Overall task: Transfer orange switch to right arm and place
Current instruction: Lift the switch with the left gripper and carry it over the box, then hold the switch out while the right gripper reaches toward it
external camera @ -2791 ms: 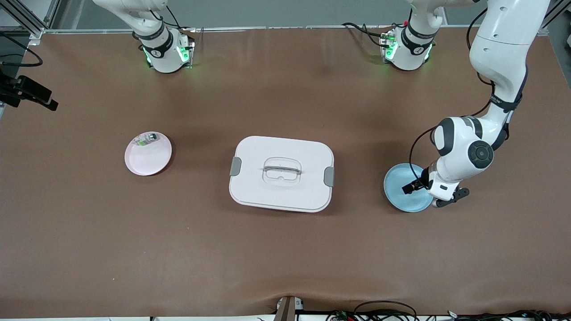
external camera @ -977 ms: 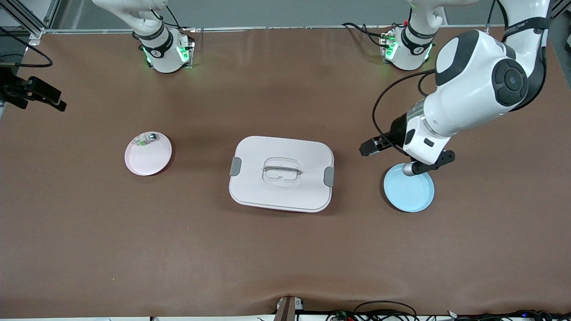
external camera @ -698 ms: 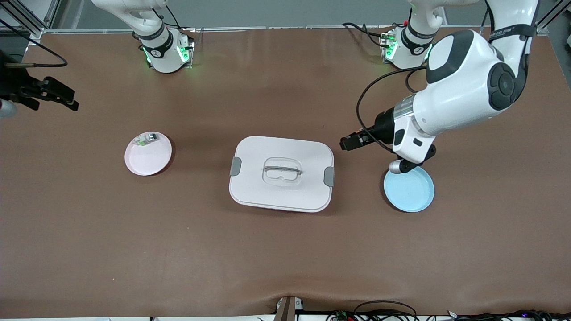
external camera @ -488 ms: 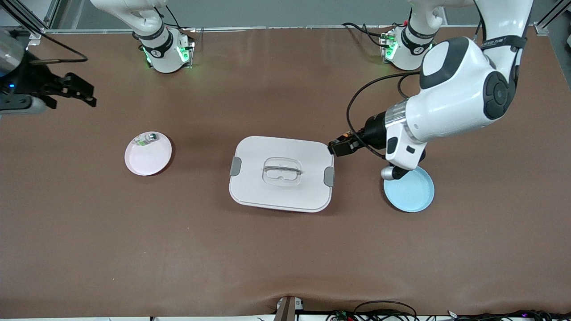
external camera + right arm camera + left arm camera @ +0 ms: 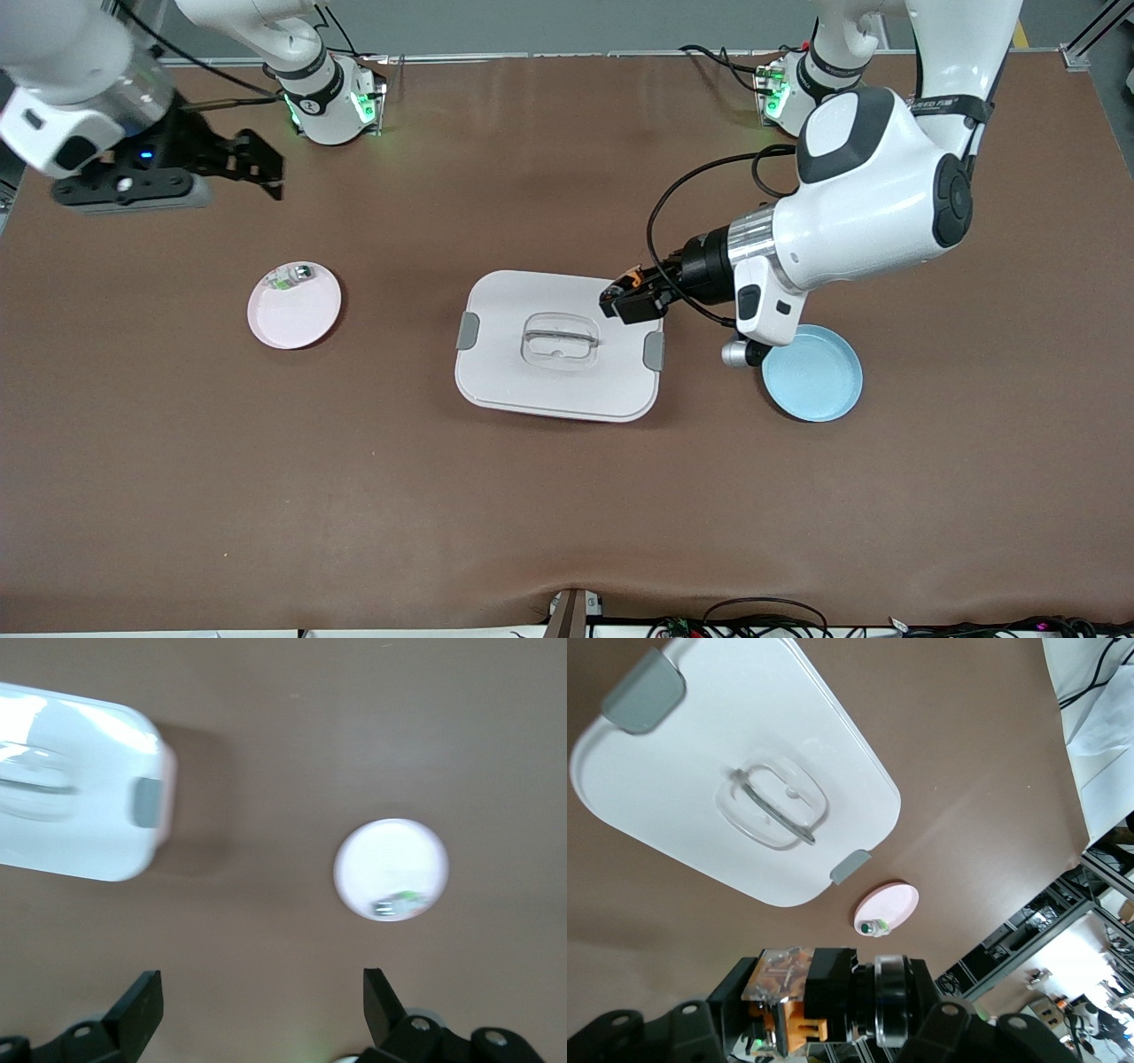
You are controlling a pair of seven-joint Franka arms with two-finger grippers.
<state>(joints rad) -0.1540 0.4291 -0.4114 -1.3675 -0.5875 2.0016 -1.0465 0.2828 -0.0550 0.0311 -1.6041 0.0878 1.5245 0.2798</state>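
My left gripper (image 5: 631, 299) is shut on the orange switch (image 5: 633, 283) and holds it in the air over the white box's end toward the left arm. In the left wrist view the switch (image 5: 833, 997), a black cylinder with a silver ring and orange parts, sits between the jaws of my left gripper (image 5: 802, 1005). My right gripper (image 5: 260, 164) is open and empty, up over the table near the right arm's base. In the right wrist view my right gripper (image 5: 261, 1001) shows spread fingers with bare table between them.
A white lidded box (image 5: 560, 344) with grey latches lies mid-table. A pink plate (image 5: 294, 310) toward the right arm's end holds a small clear piece with a green cap (image 5: 291, 276). A blue plate (image 5: 815, 374) lies toward the left arm's end, under the left wrist.
My left gripper rose from the blue plate and moved with the switch to the box's edge. My right gripper came in from the table's end toward the middle.
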